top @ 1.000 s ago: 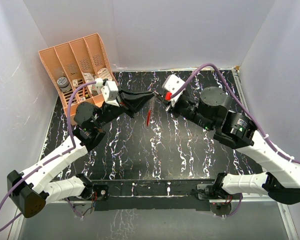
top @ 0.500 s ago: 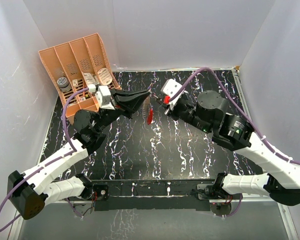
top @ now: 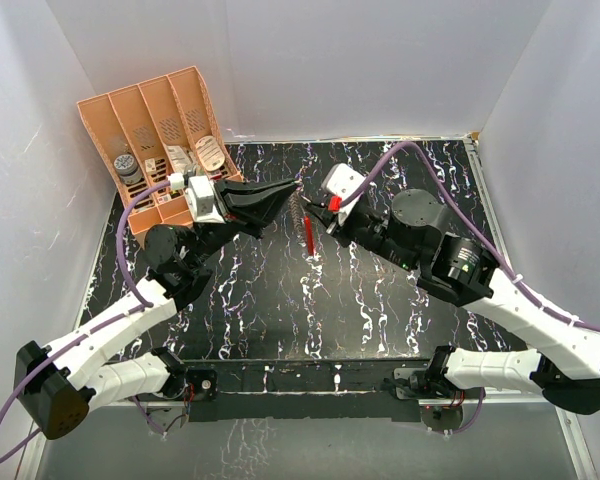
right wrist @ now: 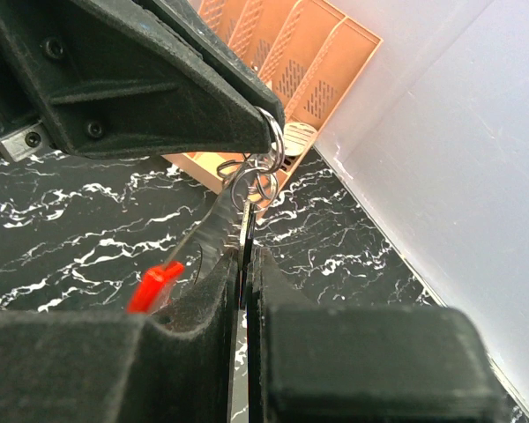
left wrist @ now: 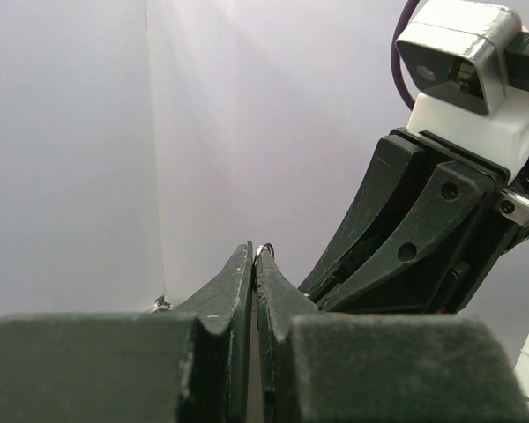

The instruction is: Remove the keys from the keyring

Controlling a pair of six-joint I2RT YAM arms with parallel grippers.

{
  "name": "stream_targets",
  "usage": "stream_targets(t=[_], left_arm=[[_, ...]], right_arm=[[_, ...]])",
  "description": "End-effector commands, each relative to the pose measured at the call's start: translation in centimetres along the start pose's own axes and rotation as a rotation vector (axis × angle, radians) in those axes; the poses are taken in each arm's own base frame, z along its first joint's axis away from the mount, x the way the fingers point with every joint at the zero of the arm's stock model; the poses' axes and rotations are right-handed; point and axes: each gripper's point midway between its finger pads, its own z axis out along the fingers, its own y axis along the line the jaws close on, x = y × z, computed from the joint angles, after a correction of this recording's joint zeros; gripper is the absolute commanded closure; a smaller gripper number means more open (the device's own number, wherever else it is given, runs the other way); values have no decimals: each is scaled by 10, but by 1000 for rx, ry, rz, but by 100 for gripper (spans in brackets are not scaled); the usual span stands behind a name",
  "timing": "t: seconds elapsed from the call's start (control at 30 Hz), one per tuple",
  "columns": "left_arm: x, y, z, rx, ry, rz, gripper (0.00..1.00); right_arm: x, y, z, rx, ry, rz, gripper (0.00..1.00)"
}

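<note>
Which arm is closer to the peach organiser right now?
Left. The left gripper has its wrist end just in front of the organiser, fingertips on the keyring. The right gripper meets the keyring from the opposite side, farther from the organiser.

We see our left arm rising from the lower left of the overhead frame and our right arm from the lower right, both bent and reaching to the upper middle. There the left gripper and the right gripper meet tip to tip, just apart. Both pairs of jaws are pressed together, with only a sliver between the fingers.
</note>
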Motion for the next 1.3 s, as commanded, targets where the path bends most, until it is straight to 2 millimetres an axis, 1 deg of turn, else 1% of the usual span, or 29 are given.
stream_targets(t=[0.0,0.13,0.33,0.57,0.73,0.87,1.0,1.27], left_arm=[[-47,-4,-2,-1,-166,65,100],[-47,-3,-3,-7,-174,79,100],[-53,2,-10,-43,-202,123,100],[-55,12,-18,-108,-230,149,100],[-55,28,-23,-194,-225,204,100],[-61,42,-31,-284,-238,258,100],[-68,52,-35,-343,-255,296,100],[-64,70,-43,-443,-240,336,100]], right_arm=[[-14,10,4,-52,-64,37,100],[-16,25,9,-133,-78,49,100],[-28,46,10,-244,-127,97,100],[-30,61,13,-319,-136,141,100],[-34,67,11,-351,-148,164,100],[-37,67,6,-358,-157,178,100],[-37,70,3,-371,-153,192,100],[-40,71,0,-386,-156,197,100]])
